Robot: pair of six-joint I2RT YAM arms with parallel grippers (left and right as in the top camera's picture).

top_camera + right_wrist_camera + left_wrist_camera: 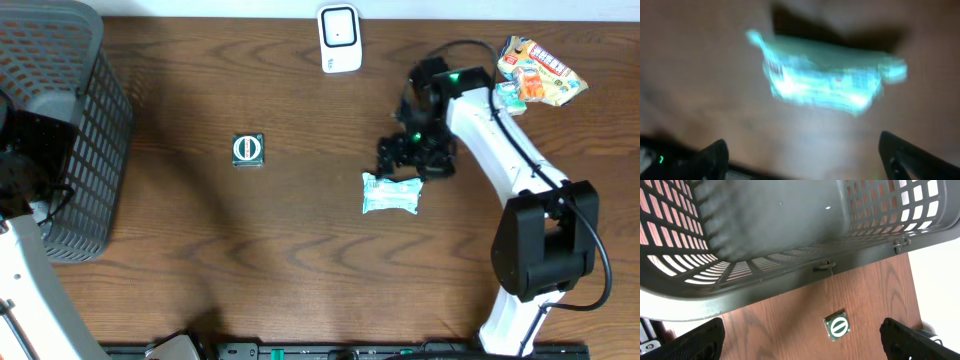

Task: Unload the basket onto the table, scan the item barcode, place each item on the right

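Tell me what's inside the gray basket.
The basket shows only bare gray floor and mesh walls from the left wrist; no item visible. Overhead, the left arm covers part of its inside, which can't be checked.

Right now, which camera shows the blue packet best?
Overhead: the packet shows whole and sharp there, with its crimped ends clear. The right wrist view sees it closer, but heavily blurred. The left wrist view does not show it at all.
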